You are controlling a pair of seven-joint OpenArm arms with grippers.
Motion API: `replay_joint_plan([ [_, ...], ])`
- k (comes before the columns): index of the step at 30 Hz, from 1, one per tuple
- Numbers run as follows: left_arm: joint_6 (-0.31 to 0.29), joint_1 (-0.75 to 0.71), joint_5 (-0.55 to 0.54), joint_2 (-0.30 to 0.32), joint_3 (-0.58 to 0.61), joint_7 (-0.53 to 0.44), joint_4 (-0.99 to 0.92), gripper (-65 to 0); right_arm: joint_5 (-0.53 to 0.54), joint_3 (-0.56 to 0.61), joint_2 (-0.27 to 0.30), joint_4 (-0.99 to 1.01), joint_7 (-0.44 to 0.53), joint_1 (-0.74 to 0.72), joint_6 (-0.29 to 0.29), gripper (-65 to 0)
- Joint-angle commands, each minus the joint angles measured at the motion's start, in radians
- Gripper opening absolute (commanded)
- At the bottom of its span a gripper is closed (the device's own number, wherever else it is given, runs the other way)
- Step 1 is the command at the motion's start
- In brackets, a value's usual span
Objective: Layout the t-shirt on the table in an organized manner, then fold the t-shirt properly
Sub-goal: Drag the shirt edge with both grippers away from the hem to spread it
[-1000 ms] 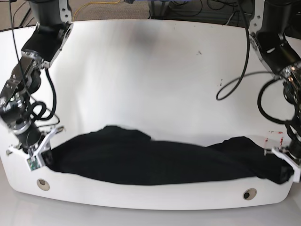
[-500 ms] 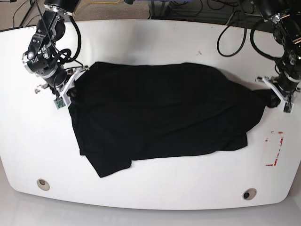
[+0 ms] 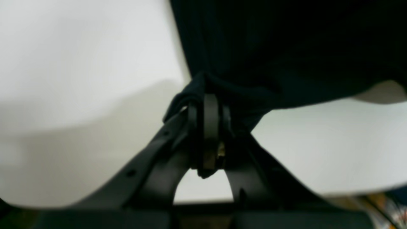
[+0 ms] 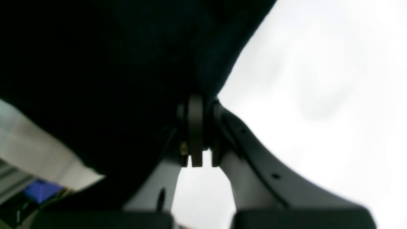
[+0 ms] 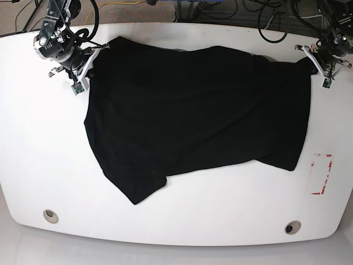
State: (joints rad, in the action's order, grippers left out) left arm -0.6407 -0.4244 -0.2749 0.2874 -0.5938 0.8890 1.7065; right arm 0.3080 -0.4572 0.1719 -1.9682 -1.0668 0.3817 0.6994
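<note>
Since a moment ago, both my arms have pulled back toward the far edge, dragging the plain black short-sleeved cloth t-shirt point(image 5: 198, 116) up and spreading it flatter across the glossy white counter point(image 5: 182, 221). Nearest me sit two small metal-ringed holes point(image 5: 51, 216) and a red-outlined rectangle mark point(image 5: 321, 174), all uncovered. Beyond, one sleeve points toward the near edge. At the far corners, my left tool point(image 5: 320, 62) pinches cloth tightly, and my right tool point(image 5: 88, 62) likewise clamps the opposite corner.
</note>
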Motion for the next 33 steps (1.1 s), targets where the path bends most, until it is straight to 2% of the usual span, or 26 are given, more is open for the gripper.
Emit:
replay_joint_plan([
  [1, 0.003, 0.0, 0.038, 0.019, -0.007, -0.021, -0.03, -65.0, 0.003, -0.005, 0.012, -0.016, 0.02, 0.013, -0.001, -65.0],
  [12, 0.002, -0.015, 0.118, 0.019, -0.007, -0.175, -0.098, -65.0, 0.001, -0.005, 0.013, -0.013, 0.02, 0.053, -0.002, -65.0],
  [19, 0.002, -0.003, 0.141, 0.02, -0.005, -0.187, -0.095, -65.0, -0.007, -0.005, 0.018, -0.012, 0.018, 0.024, -0.005, -65.0],
  [27, 0.002, 0.023, 0.153, 0.065, -0.005, -0.187, -0.099, -65.0, -0.145, -0.005, 0.019, -0.001, 0.02, -0.005, -0.001, -65.0],
  [33, 0.002, 0.025, 0.153, 0.069, -0.005, -0.187, -0.093, -65.0, -0.197, -0.005, 0.019, -0.001, 0.02, -0.023, -0.001, -65.0],
])
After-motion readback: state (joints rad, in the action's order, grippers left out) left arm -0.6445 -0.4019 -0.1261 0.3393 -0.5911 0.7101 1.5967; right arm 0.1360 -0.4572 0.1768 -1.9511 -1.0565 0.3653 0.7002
